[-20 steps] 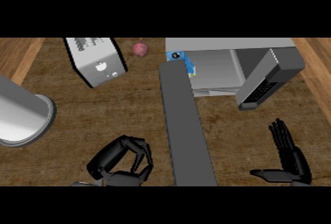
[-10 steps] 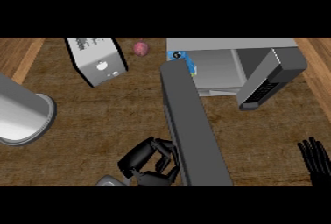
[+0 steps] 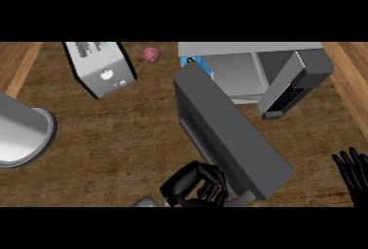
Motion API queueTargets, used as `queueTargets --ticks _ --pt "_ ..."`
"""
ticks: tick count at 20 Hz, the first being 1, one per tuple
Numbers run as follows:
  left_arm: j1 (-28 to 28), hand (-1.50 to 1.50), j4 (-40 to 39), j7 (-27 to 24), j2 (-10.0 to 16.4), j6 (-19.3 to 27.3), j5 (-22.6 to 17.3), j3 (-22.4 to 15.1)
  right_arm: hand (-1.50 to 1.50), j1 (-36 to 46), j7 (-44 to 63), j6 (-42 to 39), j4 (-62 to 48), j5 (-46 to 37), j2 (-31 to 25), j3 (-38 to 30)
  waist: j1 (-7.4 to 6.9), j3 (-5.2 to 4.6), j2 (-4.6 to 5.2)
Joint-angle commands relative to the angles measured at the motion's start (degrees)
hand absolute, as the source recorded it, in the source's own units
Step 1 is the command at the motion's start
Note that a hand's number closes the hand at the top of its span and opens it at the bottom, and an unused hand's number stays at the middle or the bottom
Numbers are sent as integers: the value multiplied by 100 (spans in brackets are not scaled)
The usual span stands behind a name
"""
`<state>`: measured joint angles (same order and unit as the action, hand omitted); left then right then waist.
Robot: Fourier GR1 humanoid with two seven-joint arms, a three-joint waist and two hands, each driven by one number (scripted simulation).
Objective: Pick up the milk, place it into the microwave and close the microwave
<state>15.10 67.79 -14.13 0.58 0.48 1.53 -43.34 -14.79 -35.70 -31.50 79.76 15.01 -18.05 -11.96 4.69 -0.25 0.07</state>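
Observation:
The grey microwave (image 3: pixel 248 51) stands at the back right with its cavity showing. A blue and white milk carton (image 3: pixel 202 64) sits at the cavity's left edge, mostly hidden by the door. The dark grey door (image 3: pixel 230 136) stands partly swung, slanting from its hinge at the carton down to the lower right. My left hand (image 3: pixel 195 184) is at the door's free end, on its outer left side, with fingers curled against it and holding nothing. My right hand (image 3: pixel 352 170) rests open at the right edge, fingers up, apart from the door.
A grey slab-like box (image 3: pixel 101 68) leans at the back left, with a small pink object (image 3: pixel 151 53) beside it. A large grey round vessel (image 3: pixel 18 133) sits at the left edge. The microwave's control panel (image 3: pixel 295 82) juts out at the right.
The door has swung to the right, toward the microwave, from pointing straight at me. My left hand followed it rightward. My right hand dropped toward the lower right edge.

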Motion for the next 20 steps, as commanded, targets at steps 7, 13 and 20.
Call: queueTargets --ticks 7,13,20 --pt "1058 150 -269 271 -52 1823 -1053 -1407 -150 -35 797 -625 1486 971 -349 334 295 -13 56" --pt "1863 150 -410 439 -51 2565 -1595 -1395 -150 -79 1196 -585 2076 1166 -335 657 498 -12 96" --pt "2451 150 -742 182 -55 3228 -2300 -1045 -150 -53 1616 -542 2509 1553 -562 640 697 -22 185"
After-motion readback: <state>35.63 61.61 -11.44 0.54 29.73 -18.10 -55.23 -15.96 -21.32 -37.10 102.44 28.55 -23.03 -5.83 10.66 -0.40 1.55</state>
